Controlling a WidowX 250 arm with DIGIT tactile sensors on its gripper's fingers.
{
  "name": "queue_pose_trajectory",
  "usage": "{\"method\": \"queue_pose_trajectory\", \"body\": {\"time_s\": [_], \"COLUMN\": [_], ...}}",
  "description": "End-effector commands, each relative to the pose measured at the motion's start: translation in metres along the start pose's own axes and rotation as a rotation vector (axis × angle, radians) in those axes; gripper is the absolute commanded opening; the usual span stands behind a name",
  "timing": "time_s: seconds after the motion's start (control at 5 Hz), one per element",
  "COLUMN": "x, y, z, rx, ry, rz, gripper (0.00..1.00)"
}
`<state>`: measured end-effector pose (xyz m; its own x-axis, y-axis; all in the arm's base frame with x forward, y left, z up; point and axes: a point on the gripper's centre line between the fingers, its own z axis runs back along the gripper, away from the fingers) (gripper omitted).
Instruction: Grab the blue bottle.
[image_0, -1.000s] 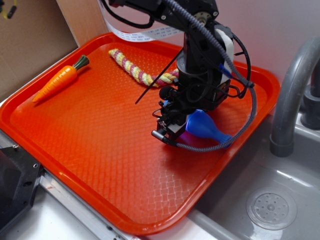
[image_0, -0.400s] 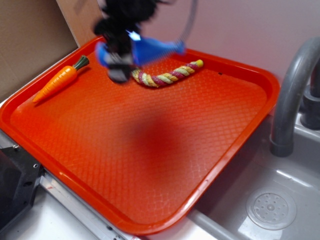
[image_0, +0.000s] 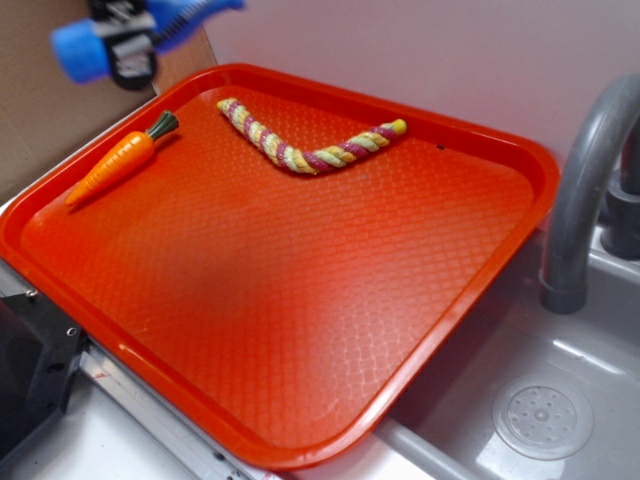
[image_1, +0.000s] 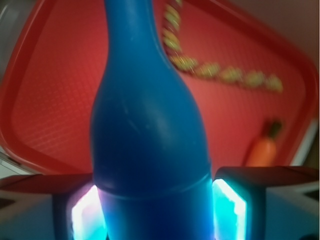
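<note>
The blue bottle (image_0: 85, 48) hangs high above the back left corner of the orange tray (image_0: 300, 330), lying roughly level with its neck pointing right. My gripper (image_0: 130, 50) is shut on its body, and only the fingers and a bit of the wrist show at the top edge of the exterior view. In the wrist view the blue bottle (image_1: 150, 140) fills the middle, its base clamped between my two lit pads (image_1: 229, 207), with my gripper (image_1: 156, 210) far above the tray (image_1: 55, 100).
A toy carrot (image_0: 118, 165) lies at the tray's left edge, and a striped rope (image_0: 300, 150) lies bent along the back. A grey faucet (image_0: 585, 190) and sink (image_0: 540, 410) stand to the right. A brown cardboard wall (image_0: 50, 120) rises at the left.
The gripper rose from the right half of the tray with the bottle held, swung left and up, and now sits at the top left corner. The rope is uncovered.
</note>
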<state>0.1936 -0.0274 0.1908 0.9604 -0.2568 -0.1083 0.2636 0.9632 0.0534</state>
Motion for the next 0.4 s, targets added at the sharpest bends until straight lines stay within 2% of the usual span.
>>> {"method": "queue_pose_trajectory", "body": {"time_s": [0.0,0.2], "x": [-0.023,-0.020], "y": [-0.014,-0.027], "z": [0.027,0.023], "rx": [-0.040,-0.037], "ry": [-0.082,-0.108], "rz": [0.514,0.493], "gripper": [0.00,0.00]}}
